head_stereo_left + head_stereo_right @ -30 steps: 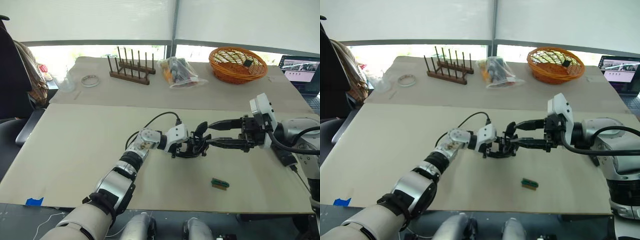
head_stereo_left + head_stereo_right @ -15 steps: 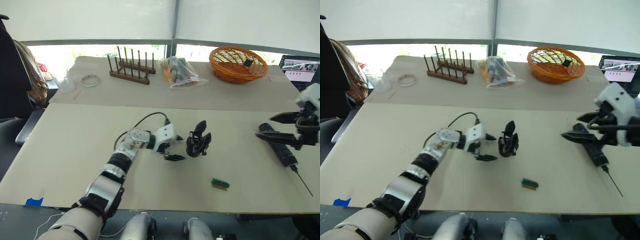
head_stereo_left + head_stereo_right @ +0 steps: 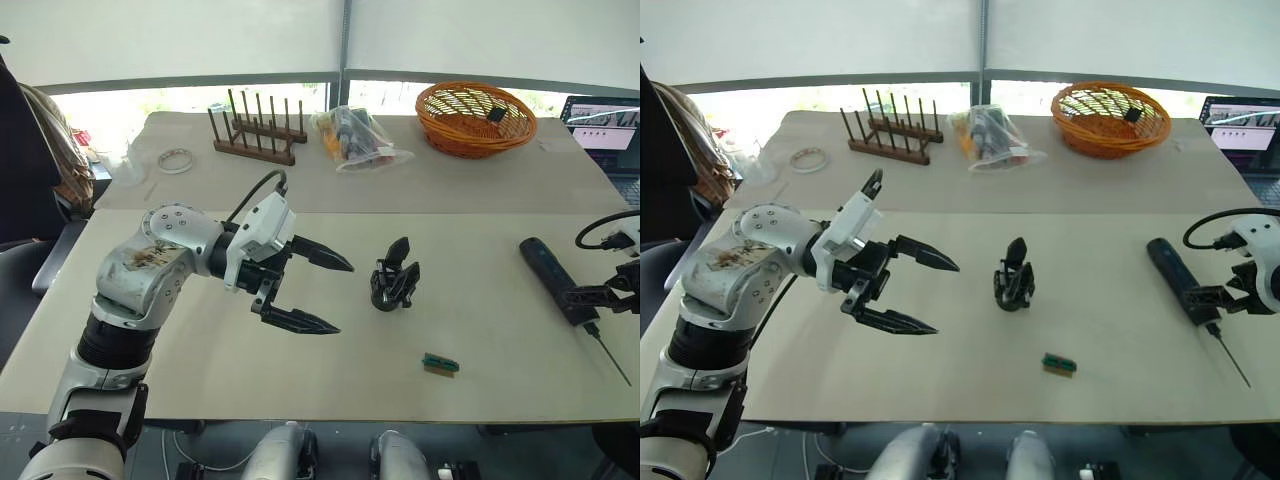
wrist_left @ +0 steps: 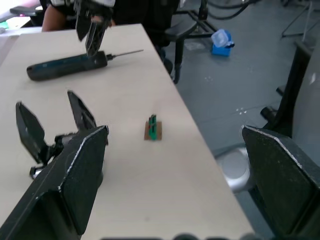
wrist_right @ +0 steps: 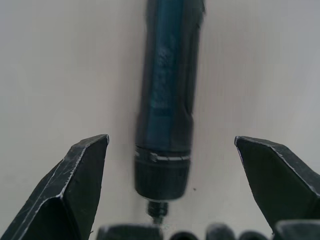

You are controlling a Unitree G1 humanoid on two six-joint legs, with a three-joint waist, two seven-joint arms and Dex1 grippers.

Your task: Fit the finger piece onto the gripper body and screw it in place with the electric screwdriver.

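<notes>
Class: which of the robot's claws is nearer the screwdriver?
Right. The right claw hangs open directly over the screwdriver, straddling its bit end. The left claw is open far across the table, beyond the gripper body.

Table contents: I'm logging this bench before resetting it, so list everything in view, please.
Black chunky gripper body: one, table centre, upright.
Dark blue electric screwdriver: one, lying at table's right.
Small green block: one, near front edge.
Orange wicker basket: one, far right.
Brown wooden peg rack: one, far side.
Clear plastic bag: one, beside rack.
White tape ring: one, far left.
Laptop: one, right edge.
Left end effector: open, empty.
Right end effector: open, straddling screwdriver.
</notes>
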